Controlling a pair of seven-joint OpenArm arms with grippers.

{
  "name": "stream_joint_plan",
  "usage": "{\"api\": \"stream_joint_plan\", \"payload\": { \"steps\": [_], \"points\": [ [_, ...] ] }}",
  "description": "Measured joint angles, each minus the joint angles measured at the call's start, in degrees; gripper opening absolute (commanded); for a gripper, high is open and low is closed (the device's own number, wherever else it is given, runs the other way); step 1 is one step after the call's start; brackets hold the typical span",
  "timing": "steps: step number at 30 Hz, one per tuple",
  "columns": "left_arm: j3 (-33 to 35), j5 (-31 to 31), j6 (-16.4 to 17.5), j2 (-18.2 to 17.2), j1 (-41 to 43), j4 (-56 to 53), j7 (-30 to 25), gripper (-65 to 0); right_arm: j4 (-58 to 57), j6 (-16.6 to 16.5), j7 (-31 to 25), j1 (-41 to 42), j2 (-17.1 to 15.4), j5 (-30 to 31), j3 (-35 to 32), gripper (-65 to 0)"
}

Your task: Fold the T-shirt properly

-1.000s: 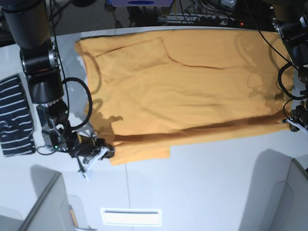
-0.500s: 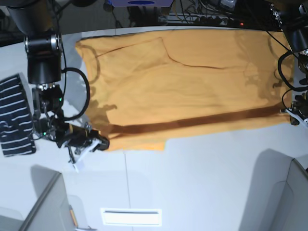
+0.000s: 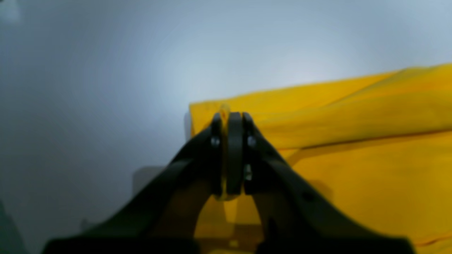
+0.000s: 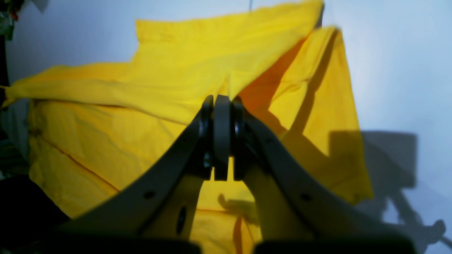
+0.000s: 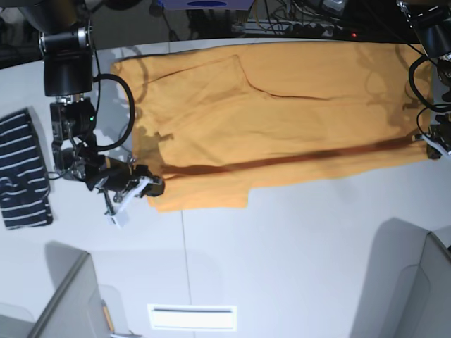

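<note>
Both pincers are clamped on the T-shirt (image 5: 282, 120), right pincer (image 5: 150, 188) at 9 o'clock and left pincer (image 5: 430, 144) at 3, cloth spread over the table (image 5: 296, 253), so uneven pulling could skew the fold.

- One orange-yellow T-shirt (image 5: 282, 113)
- One navy white-striped garment (image 5: 22, 172)
- Two robot arms
- One white surface (image 5: 296, 260)

No legible text, no labels or numbers — T-shirt (image 5: 282, 105) plain, table (image 5: 296, 253) unmarked
</note>
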State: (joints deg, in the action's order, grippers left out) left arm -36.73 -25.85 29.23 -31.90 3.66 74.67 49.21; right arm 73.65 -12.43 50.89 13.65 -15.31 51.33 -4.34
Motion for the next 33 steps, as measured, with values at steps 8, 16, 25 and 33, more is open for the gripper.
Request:
{"api": "stream_joint_plan", "payload": {
  "steps": [8, 16, 25, 33],
  "points": [
    [-2.1, -0.5, 0.6, 0.5, 3.2, 9.0, -0.1, -65.0, 4.6, 0.0, 1.5, -1.6, 0.2, 0.5, 0.7, -65.0],
    [-1.9, -0.2, 0.4, 3.0, 3.5, 10.5, 3.0, -65.0, 10.4, 0.0, 7.9, -2.1, 1.2, -0.2, 10.4, -65.0],
    [-2.2, -0.1, 0.4, 2.9, 3.9, 17.7, 5.7, -65.0, 14.5, 0.0, 8.9, -6.1, 1.5, -0.2, 10.3, -65.0],
    [-2.2, 0.0, 0.4, 2.7, 8.4, 17.6, 5.7, -65.0, 21.3, 0.0, 11.8, -10.6, 1.2, -0.2, 10.4, -65.0]
  ]
}}
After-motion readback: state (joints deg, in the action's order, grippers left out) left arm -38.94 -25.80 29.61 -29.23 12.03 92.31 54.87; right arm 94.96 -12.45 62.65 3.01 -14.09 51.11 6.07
